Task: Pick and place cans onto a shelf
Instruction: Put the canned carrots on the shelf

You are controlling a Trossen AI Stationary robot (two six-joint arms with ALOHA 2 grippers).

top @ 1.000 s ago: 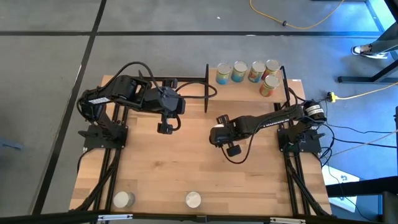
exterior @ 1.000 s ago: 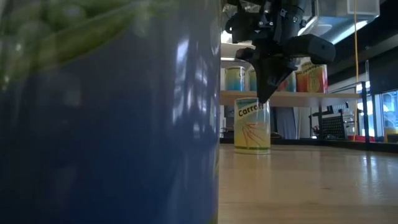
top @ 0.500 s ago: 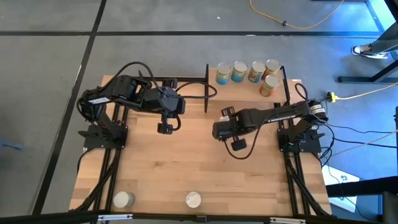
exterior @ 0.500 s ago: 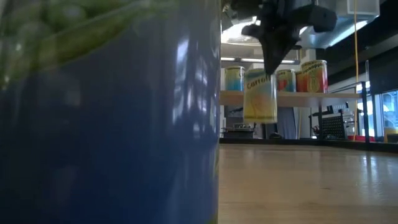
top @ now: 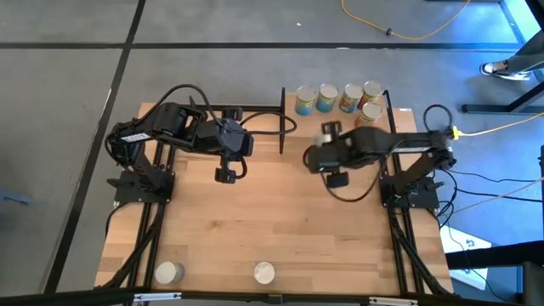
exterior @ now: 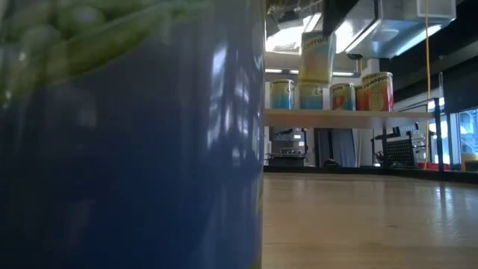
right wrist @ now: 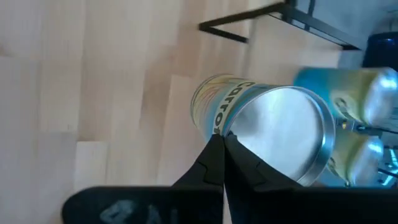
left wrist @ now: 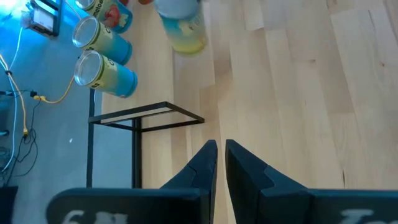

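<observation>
Cans (top: pixel 338 100) stand in a cluster on the shelf (top: pixel 336 119), a light-wood board on thin black posts at the far edge of the table (top: pixel 272 221); five silvery tops show there from above. The right gripper (right wrist: pixel 219 163) holds another can, a yellowish carrot can (right wrist: pixel 261 134), with its fingers clenched on the can's rim. In the low view this carrot can hangs in the air above the shelf board, tilted slightly, in front of the standing row. From above, the right arm reaches toward the shelf's near edge. The left gripper (left wrist: pixel 220 163) hovers over the table to the left of the shelf, fingers closed together on nothing. Two more cans stand at the table's near edge, one (top: pixel 169 273) toward the left and one (top: pixel 264 273) near the middle.
</observation>
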